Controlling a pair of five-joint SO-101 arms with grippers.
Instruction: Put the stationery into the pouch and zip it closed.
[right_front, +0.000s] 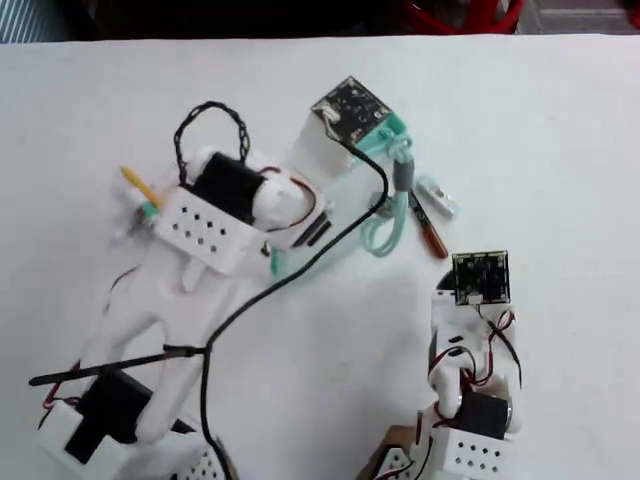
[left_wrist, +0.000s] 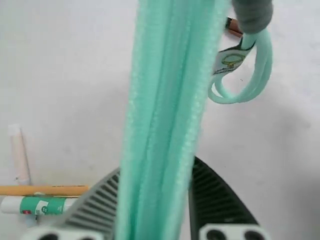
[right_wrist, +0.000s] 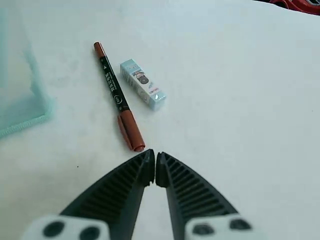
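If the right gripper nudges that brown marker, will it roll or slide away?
Probably rolls: the brown marker looks round and slim, lying flat on the smooth white table. It should stay stiff, not bend, so a mid-barrel pinch seems safest. Pushed sideways, it may bump the small blue box beside it.

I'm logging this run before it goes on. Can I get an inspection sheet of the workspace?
Surface: white table.
Job's things: mint pouch, gripped; brown marker and small pale-blue box side by side on the table; yellow pencil and green-and-white tube lying together.
Clutter: nothing seen.
Grippers: left gripper, jaws shut on the mint pouch; right gripper, jaws shut on nothing, by the marker's cap.
Cables: black cable crosses the table.
Surroundings: red object beyond the far edge.
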